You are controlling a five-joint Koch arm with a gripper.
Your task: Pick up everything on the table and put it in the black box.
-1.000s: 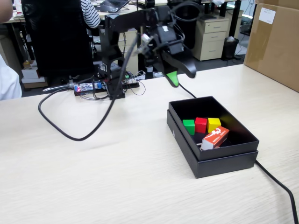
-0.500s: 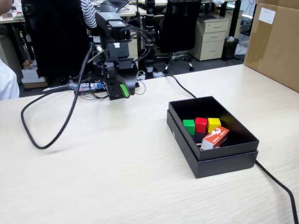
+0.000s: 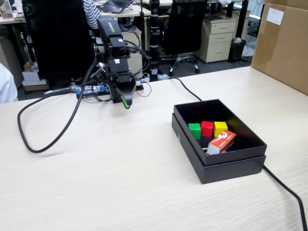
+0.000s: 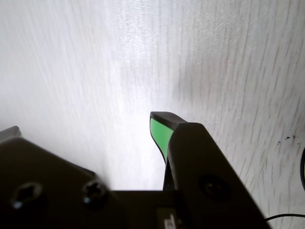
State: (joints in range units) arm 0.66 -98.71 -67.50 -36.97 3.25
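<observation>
- Cubes: green cube (image 3: 194, 130), red cube (image 3: 207, 128) and yellow cube (image 3: 220, 128) sit in a row on the floor of the black box (image 3: 219, 166), green touching red, red touching yellow.
- Printed carton (image 3: 221, 142) lies tilted in the same box, just in front of the yellow cube, one end leaning toward the near wall.
- Table (image 3: 120, 178): no loose cube visible on it in the fixed view; only cables cross it.
- Judgement: task looks complete or nearly so.
- Gripper (image 3: 125, 101) hangs near the arm base, well apart from the box, tip pointing down at the bare tabletop.
- Jaw state: jaws overlap in both views; only the green-lined tip (image 4: 161, 130) shows in the wrist view. Cannot tell whether apart or together. Nothing visibly held.
- Handling estimate: cubes appear rigid, light and smooth-faced, not fragile. Best hold is across two opposite flat faces, mid-height; packed side by side, the red one offers only its front and back faces.
</observation>
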